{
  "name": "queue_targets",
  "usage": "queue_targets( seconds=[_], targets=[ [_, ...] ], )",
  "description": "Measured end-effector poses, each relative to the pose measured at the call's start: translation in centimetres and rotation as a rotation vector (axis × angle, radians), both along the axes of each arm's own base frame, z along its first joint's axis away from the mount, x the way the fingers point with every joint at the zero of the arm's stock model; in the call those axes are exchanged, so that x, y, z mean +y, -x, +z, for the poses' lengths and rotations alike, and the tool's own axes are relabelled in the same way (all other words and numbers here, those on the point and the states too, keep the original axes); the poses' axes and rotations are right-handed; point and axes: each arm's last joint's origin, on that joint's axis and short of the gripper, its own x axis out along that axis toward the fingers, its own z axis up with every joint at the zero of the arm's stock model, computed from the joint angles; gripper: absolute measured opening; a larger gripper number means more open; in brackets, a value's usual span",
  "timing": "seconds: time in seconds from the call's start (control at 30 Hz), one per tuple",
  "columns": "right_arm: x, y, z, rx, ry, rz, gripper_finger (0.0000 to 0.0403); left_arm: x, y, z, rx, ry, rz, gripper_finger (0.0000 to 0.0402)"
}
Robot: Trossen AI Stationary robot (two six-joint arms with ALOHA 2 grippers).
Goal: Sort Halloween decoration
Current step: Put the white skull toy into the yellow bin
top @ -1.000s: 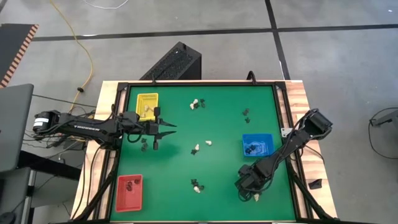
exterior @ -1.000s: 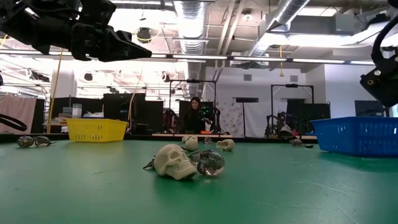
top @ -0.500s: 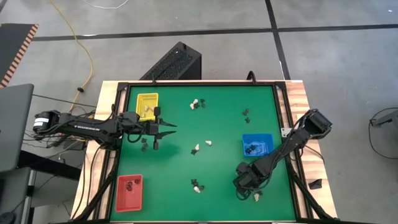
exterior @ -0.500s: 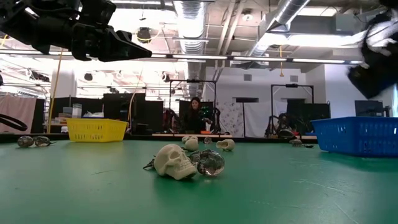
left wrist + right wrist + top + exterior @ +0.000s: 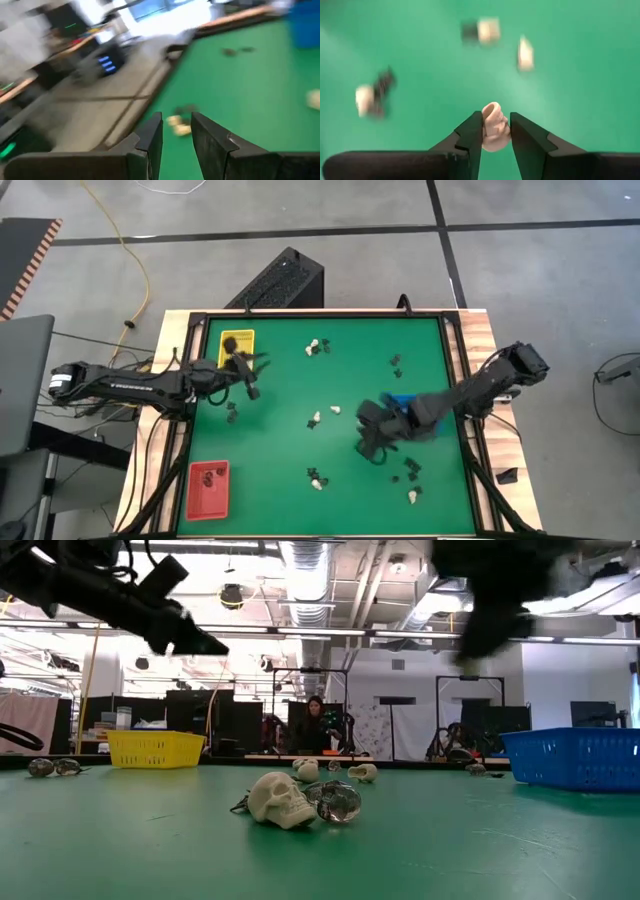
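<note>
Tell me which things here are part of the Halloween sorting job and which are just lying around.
Part of the job: cream trinket held in the right gripper; loose trinkets on the green table; yellow tray, red tray, blue tray; left gripper, at the yellow tray.
Just lying about: black case on the floor beyond the table; person in the room behind.

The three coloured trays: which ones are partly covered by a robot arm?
The blue tray at the right side; the right arm crosses over it. The yellow tray is partly covered too, by the left arm; the red tray lies uncovered.
</note>
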Motion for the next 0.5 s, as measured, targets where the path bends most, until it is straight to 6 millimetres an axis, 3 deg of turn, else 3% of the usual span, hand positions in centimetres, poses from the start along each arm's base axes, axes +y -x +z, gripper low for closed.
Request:
queue_targets(
  seconds=[0.27, 0.5],
  targets=[
    [-8.0, -9.2, -1.4, -0.398, 0.277, 0.210, 0.0127, 0.2, 3.3, 1.9, -0.190, 0.095, 0.227, 0.0092],
    [-15.9, -15.5, -5.4, -0.815, 0.344, 0.261, 0.0127, 0.1, 4.4, 1.9, -0.202, 0.122, 0.231, 0.0092]
  ],
)
